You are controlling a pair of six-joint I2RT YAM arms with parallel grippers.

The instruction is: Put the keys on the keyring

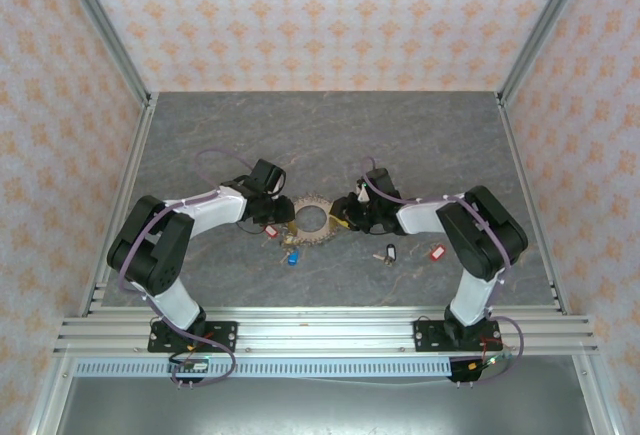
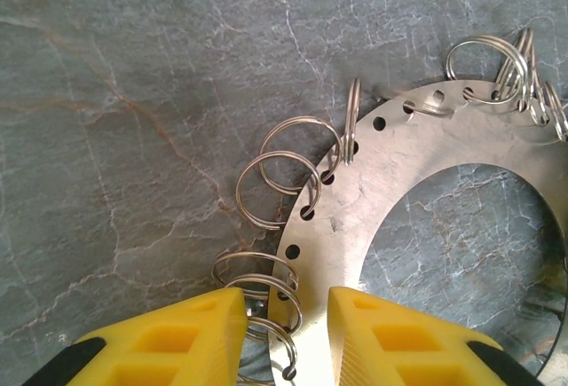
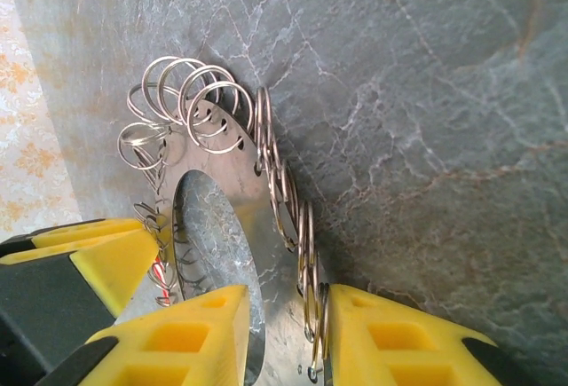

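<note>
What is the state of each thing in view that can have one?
keyring: lying flat on the table.
left gripper: astride the keyring's rim; clamped or not, unclear.
right gripper: the same at the opposite rim.
black key, red key beside it: on the table, off the keyring.

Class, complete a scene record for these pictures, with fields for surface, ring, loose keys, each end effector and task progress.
surface: grey marbled tabletop
ring: large flat silver metal keyring between the two arms, with small wire split rings through its rim holes
loose keys: tiny blue-headed key, black-headed key and red-headed key, on the tabletop on the ring's near side
left end effector: straddles the keyring's rim; clamping unclear
right end effector: straddles the opposite rim; clamping unclear
progress: black-headed and red-headed keys lie clear of the keyring
</note>
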